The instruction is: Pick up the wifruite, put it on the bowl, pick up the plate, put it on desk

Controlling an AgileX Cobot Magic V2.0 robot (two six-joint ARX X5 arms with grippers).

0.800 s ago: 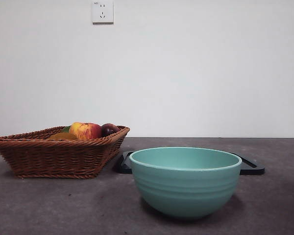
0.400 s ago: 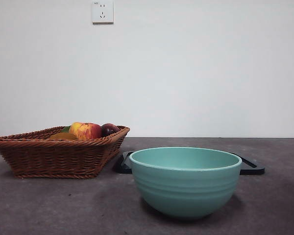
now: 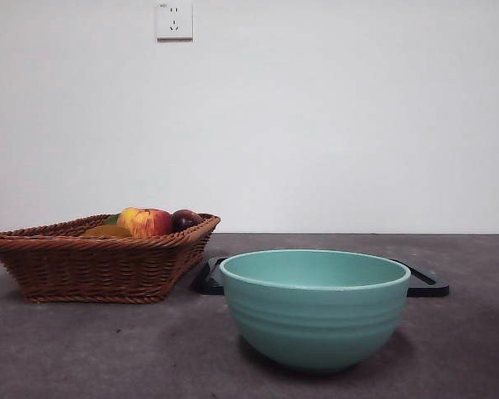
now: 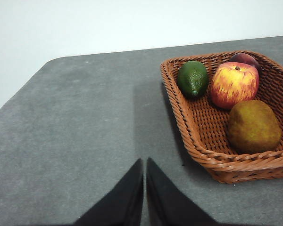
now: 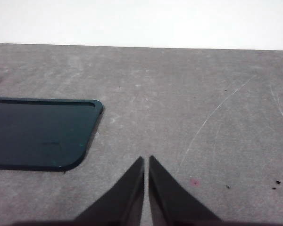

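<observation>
The wifruite (image 4: 253, 126), a dull brown oval fruit, lies in the wicker basket (image 4: 212, 155); in the front view its top shows above the basket's rim. The mint-green bowl (image 3: 314, 307) stands on the desk (image 3: 108, 349) near the front, with nothing showing above its rim. The plate, a glossy black tray (image 5: 37, 132), lies flat behind the bowl (image 3: 428, 284). My left gripper (image 4: 145, 162) is shut and hangs over bare desk beside the basket. My right gripper (image 5: 146, 159) is shut over bare desk beside the tray. Neither arm appears in the front view.
The basket (image 3: 100, 258) also holds a red-and-yellow apple (image 4: 234, 84), a green avocado (image 4: 193, 78) and a dark plum (image 4: 245, 58). A white wall with a socket (image 3: 174, 20) stands behind the desk. The desk's rounded corner (image 4: 52, 61) lies beyond the left gripper.
</observation>
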